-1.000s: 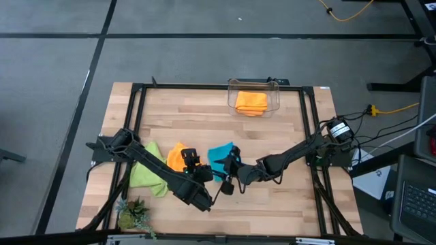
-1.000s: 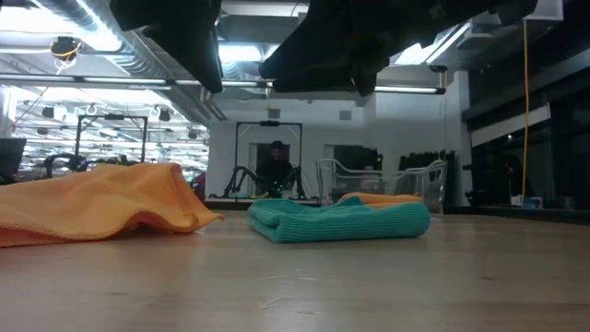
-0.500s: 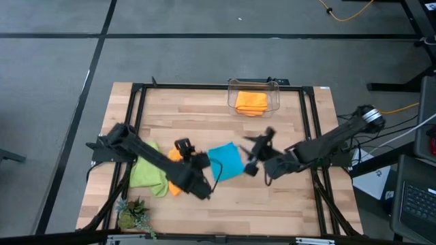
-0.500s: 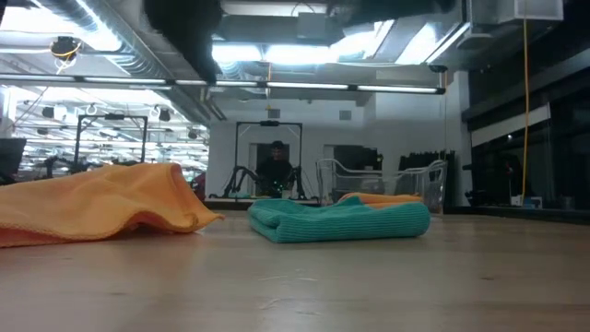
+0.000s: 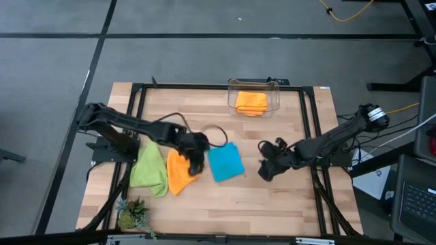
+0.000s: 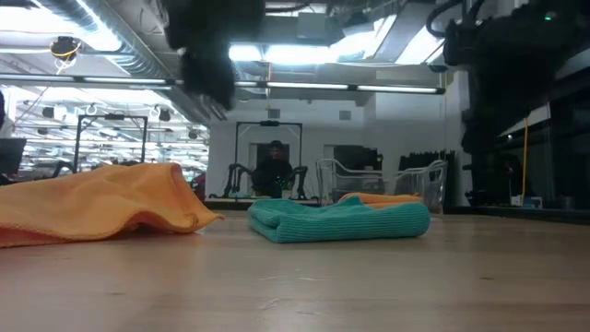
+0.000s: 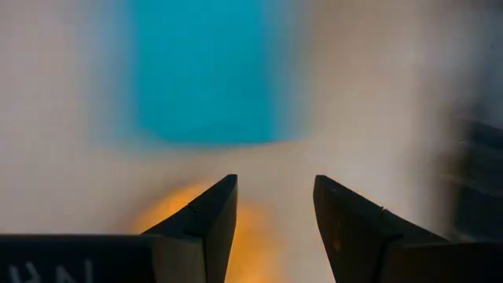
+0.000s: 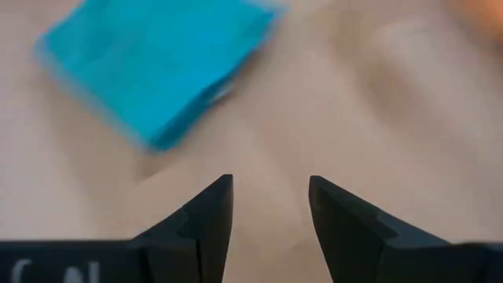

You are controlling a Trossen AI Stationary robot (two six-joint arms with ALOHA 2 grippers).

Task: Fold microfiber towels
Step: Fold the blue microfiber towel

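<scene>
Table (image 5: 272, 197), seen from above: three towels in a row left of centre, the folded towel (image 5: 225, 162) innermost, a second towel (image 5: 178, 173) at its 9 o'clock, a third (image 5: 148, 171) beyond. At 12 o'clock, a bin (image 5: 254, 90) holds a fourth towel (image 5: 251, 103). Plant (image 5: 131, 216) at 7 o'clock.

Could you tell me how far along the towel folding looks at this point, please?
Done: one orange towel lies folded in the clear bin, and the turquoise towel lies folded flat mid-table. In hand: nothing; the left gripper hangs open between the turquoise towel and the loose orange towel, and the right gripper is open beside the turquoise one. Left: the loose orange towel and the lime green towel, both still rumpled.
</scene>
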